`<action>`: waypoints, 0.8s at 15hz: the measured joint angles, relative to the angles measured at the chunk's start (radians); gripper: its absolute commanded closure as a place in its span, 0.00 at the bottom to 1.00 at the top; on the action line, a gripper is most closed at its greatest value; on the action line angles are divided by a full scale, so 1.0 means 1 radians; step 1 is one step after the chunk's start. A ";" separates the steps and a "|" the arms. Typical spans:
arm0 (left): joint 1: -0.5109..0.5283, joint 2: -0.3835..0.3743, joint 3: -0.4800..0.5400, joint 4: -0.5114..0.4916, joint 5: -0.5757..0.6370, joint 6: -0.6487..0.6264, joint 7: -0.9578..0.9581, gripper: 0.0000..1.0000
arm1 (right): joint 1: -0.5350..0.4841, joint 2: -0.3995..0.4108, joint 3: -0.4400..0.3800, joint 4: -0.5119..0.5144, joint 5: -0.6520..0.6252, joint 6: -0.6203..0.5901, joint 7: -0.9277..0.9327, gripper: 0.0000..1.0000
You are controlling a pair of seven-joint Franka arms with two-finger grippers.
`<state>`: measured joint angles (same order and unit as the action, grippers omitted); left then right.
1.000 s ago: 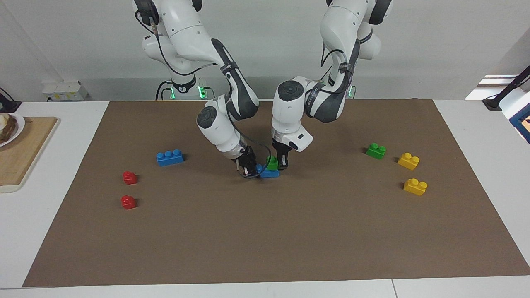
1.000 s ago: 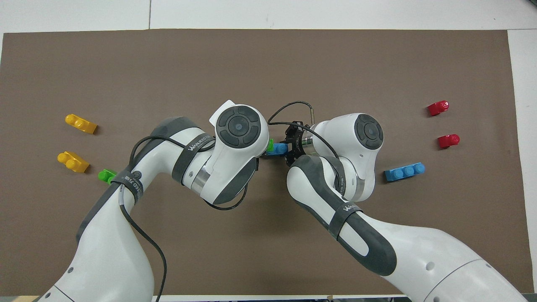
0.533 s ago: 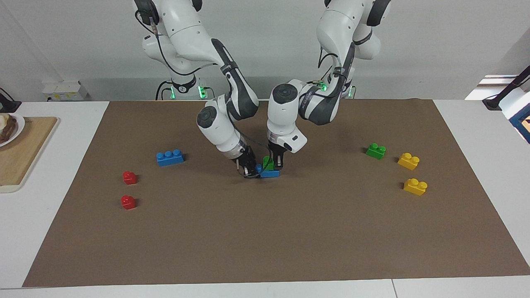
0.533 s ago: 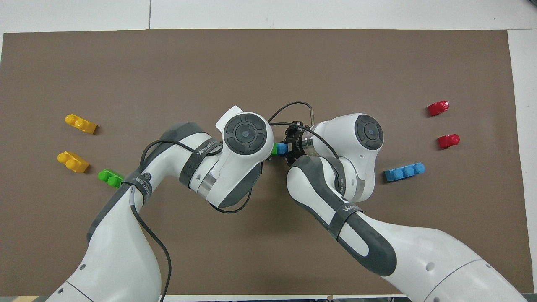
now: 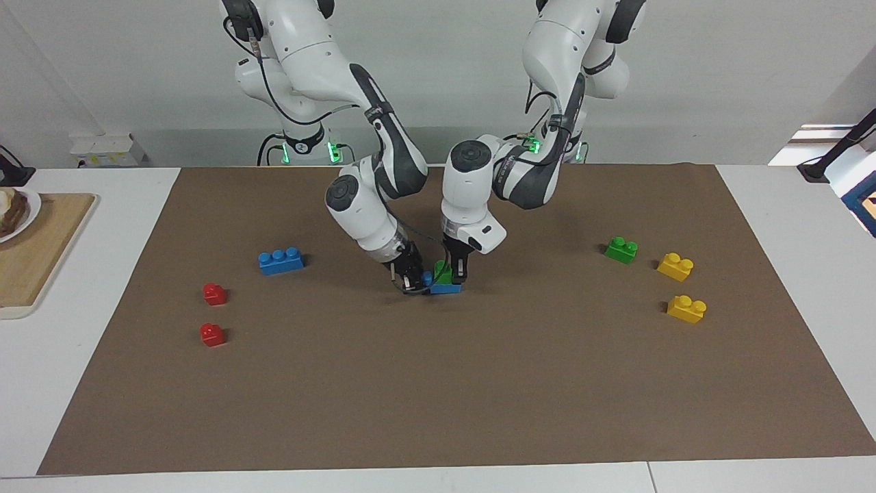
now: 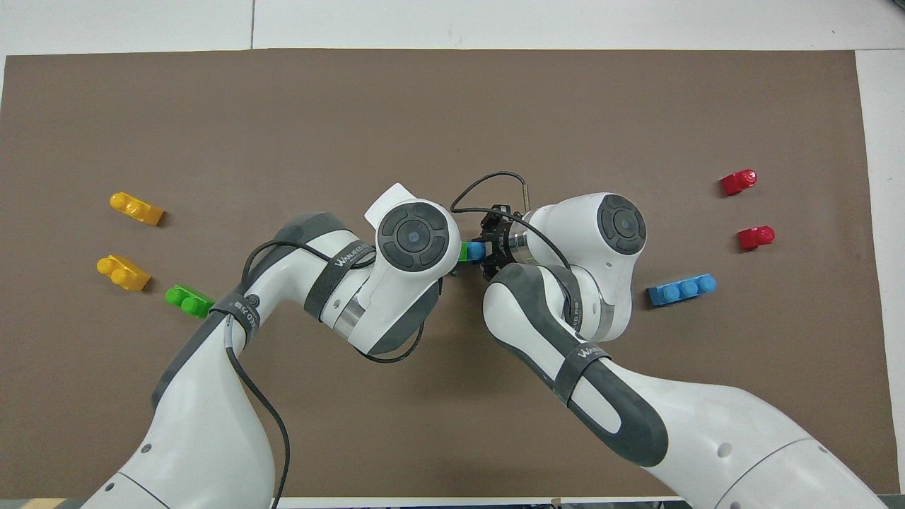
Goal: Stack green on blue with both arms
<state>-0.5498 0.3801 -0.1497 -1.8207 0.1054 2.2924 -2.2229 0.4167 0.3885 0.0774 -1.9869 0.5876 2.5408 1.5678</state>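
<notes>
Mid-frame in the facing view, the green brick sits on top of the blue brick, which lies flat on the brown mat. The left gripper comes down from above and is closed narrowly on the green brick. The right gripper comes in tilted at the blue brick's end toward the right arm's side and looks clamped on that end, though its fingertips are partly hidden.

In the overhead view only a sliver of green and one blue stud show between the two wrists, at frame centre.

Step in hand, as I judge it: seating green onto blue.
- Press straight down, no sideways drag, so the studs engage.
- The right gripper should brace blue flat on the mat so it doesn't tip or slide.
- Open the left gripper only once green sits level, then lift straight up to avoid pulling it off again.

Whether green is fully pressed home can't be told.

The spare blue brick sits centre-left in the facing view, the spare green brick centre-right; neither is involved.
</notes>
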 measured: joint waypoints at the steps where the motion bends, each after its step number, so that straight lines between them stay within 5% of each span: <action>1: -0.002 -0.001 0.000 0.000 0.000 -0.001 0.000 0.00 | 0.000 0.000 0.000 0.000 0.000 0.000 0.000 0.61; 2: -0.002 -0.004 0.000 0.000 0.000 -0.005 0.003 0.00 | 0.000 0.000 0.000 0.000 0.000 0.001 -0.001 0.39; 4: -0.002 -0.029 0.005 0.001 0.001 -0.029 0.024 0.00 | 0.000 0.000 -0.001 -0.007 0.000 0.001 -0.005 0.21; 12: 0.110 -0.185 0.022 0.000 0.004 -0.181 0.231 0.00 | -0.023 0.000 -0.013 -0.009 0.000 0.013 -0.008 0.15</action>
<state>-0.4394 0.1955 -0.1273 -1.8202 0.1090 2.1118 -1.9914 0.3938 0.3888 0.0643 -1.9961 0.5876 2.5535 1.5595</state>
